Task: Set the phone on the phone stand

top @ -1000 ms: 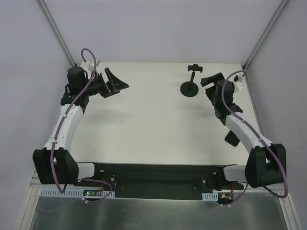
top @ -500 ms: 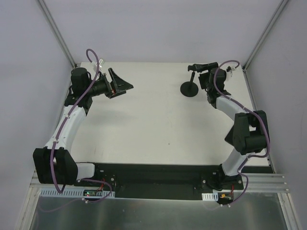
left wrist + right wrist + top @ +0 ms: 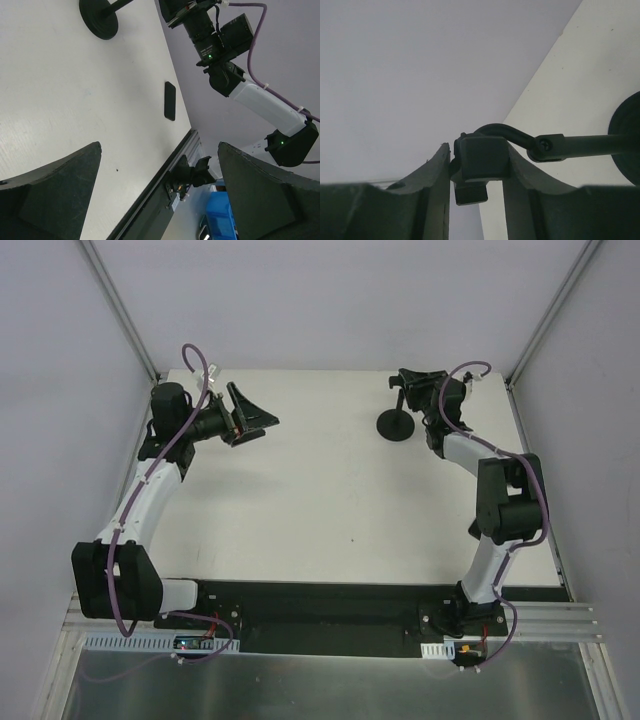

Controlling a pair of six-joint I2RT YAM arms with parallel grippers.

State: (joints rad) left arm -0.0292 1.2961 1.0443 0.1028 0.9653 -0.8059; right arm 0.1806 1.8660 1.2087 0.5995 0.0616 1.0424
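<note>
The phone lies flat on the white surface toward its near right corner, about four o'clock. It is well apart from the phone stand, upright at one o'clock. The right hand is clamped on the stand's top bracket. The left hand hangs spread wide at ten o'clock.
</note>
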